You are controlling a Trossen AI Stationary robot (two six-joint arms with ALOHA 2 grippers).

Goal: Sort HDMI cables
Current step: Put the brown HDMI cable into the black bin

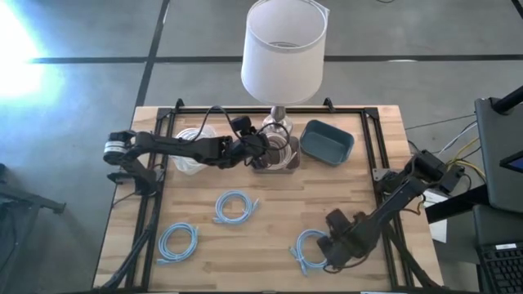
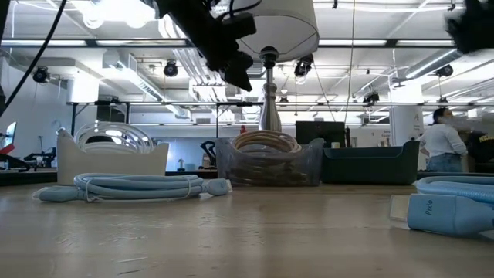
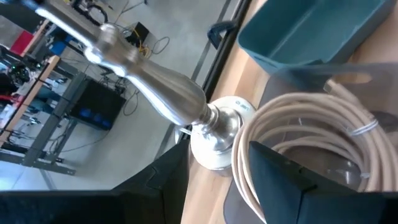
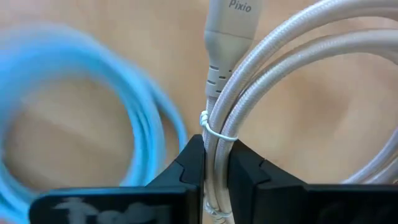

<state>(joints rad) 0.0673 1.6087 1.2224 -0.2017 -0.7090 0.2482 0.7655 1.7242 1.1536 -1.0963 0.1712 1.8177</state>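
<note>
Right wrist view: beige cable point(image 4: 214, 134) between right gripper point(image 4: 215, 163) fingers

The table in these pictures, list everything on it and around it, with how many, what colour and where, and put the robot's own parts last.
Light blue coiled HDMI cables lying loose: three; one at the table's middle, one near the front left, one at the front right.
Beige coiled cable under the right gripper: one, beside the front right blue coil.
Clear bin with beige coils: one, at the lamp's foot.
White bin with pale coils: one, back left.
Dark teal bin: one, back right.
Table lamp: one, white shade, metal stem, back centre.
Person: one, far off in the room.
Left gripper: fingers open, over the clear bin.
Right gripper: fingers shut on the beige coiled cable, front right.
</note>
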